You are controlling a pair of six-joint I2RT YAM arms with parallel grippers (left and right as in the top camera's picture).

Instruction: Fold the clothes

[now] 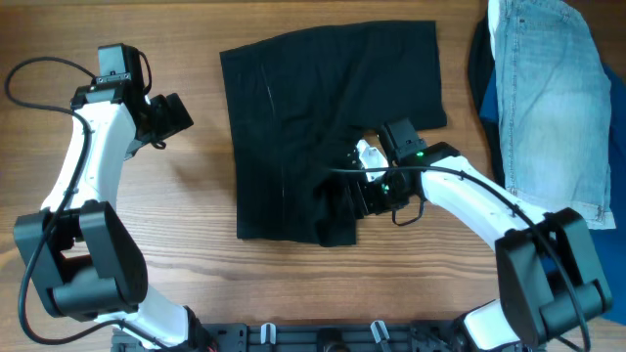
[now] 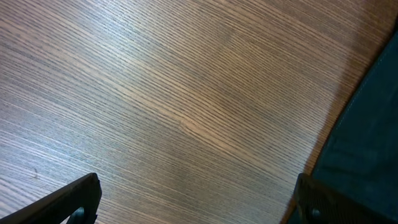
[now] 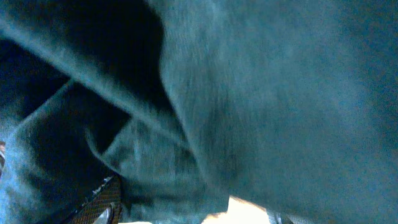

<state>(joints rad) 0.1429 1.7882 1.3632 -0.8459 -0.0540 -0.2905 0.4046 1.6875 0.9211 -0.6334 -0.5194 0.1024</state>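
Observation:
The black shorts (image 1: 293, 117) lie spread at the table's middle. Their lower right part is bunched and pulled in toward the left. My right gripper (image 1: 350, 200) is at this bunch and is closing on the cloth. In the right wrist view, blurred dark fabric (image 3: 249, 93) fills the frame and hides most of the fingers. My left gripper (image 1: 176, 115) is open and empty over bare wood, left of the shorts. The shorts' edge (image 2: 373, 124) shows at the right of the left wrist view.
Light-blue denim shorts (image 1: 553, 98) lie at the far right on a bright-blue cloth (image 1: 489, 98). The wooden table (image 1: 176, 225) shows bare wood between my left arm and the black shorts. A black rail runs along the front edge.

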